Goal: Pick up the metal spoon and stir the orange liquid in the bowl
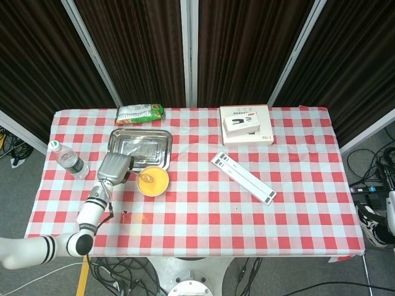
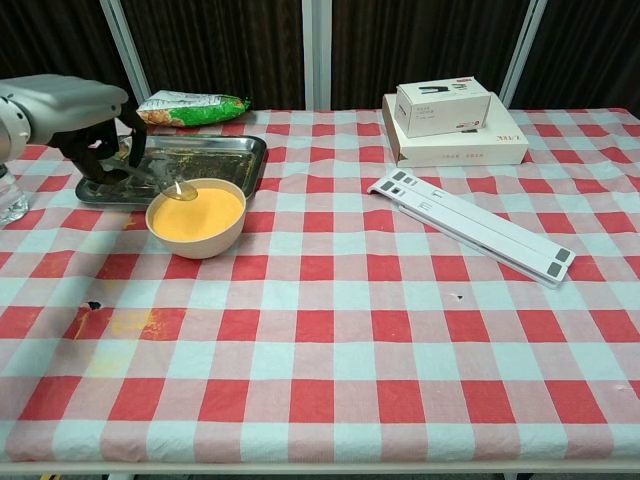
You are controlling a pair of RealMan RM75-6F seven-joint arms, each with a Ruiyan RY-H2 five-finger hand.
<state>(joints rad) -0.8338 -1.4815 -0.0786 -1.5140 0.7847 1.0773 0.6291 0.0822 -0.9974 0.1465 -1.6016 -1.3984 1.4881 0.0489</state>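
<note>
A cream bowl [image 2: 197, 237] of orange liquid [image 2: 198, 211] stands left of centre on the checked table; the head view shows the same bowl [image 1: 153, 181]. My left hand [image 2: 100, 140] [image 1: 114, 168] grips the handle of the metal spoon [image 2: 172, 186], which is lifted with its tip just above the liquid at the bowl's far left rim. The spoon's bowl looks empty. My right hand is partly in the head view, at its right edge.
A steel tray [image 2: 215, 148] lies just behind the bowl, a green snack bag [image 2: 188, 106] beyond it. A water bottle [image 1: 68, 161] stands at the left edge. Stacked white boxes [image 2: 452, 125] and a long white strip [image 2: 470, 226] sit to the right. Orange spill stains [image 2: 125, 324] mark the front left cloth.
</note>
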